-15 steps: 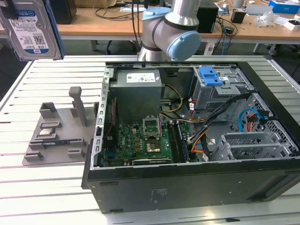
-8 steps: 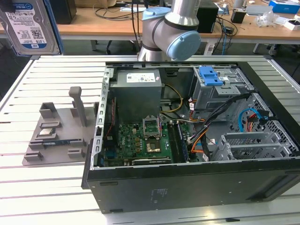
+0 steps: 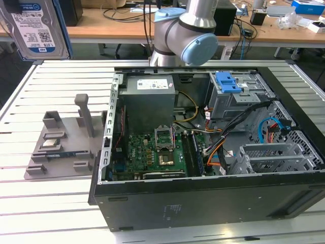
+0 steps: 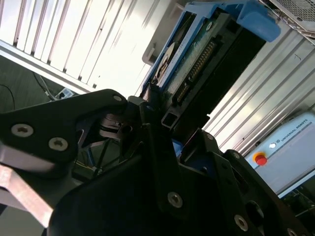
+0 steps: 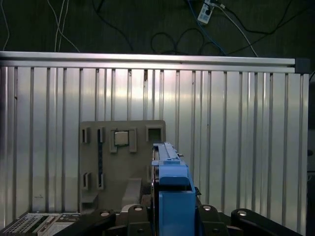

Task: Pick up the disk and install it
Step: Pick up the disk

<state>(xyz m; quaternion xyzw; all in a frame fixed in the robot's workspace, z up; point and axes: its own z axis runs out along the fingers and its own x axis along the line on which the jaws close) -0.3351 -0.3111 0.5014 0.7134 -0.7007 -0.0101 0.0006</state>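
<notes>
1. Held item. The gripper [image 5: 171, 212] is closed narrow on the disk [image 3: 34, 26], clamped across its blue rails. The disk hangs edge-on in the air, high and well apart from the case [image 3: 203, 203], off the case's side at the exterior view's left.
2. Hazard, slip. The fingers bear on smooth plastic rails, and the drive looks heavy for so small a hold. A quick swing of the arm [image 3: 188, 35] toward the case could, by my judgement, shift or drop it.
3. Hazard, snag. Inside the case, loose cables [image 3: 223, 147] run across the drive cages. A low approach could catch them or strike the case wall.
4. Hazard, jam. A blue bracket [image 3: 228, 82] sits at the far cage of the case. If the disk goes in tilted, its rails could bind before it seats (which bay is meant I cannot tell).
5. Surface. A ribbed aluminium table [image 3: 51, 213] carries the case, which lies open on its side. A grey fixture [image 5: 123, 167] lies just beside the case, at the exterior view's left, with a square chip [image 5: 121, 139] set in one pocket.
6. Room. Behind the case stands a wooden bench [image 3: 101, 31] with boxes and trailing wires; the floor is dark.
</notes>
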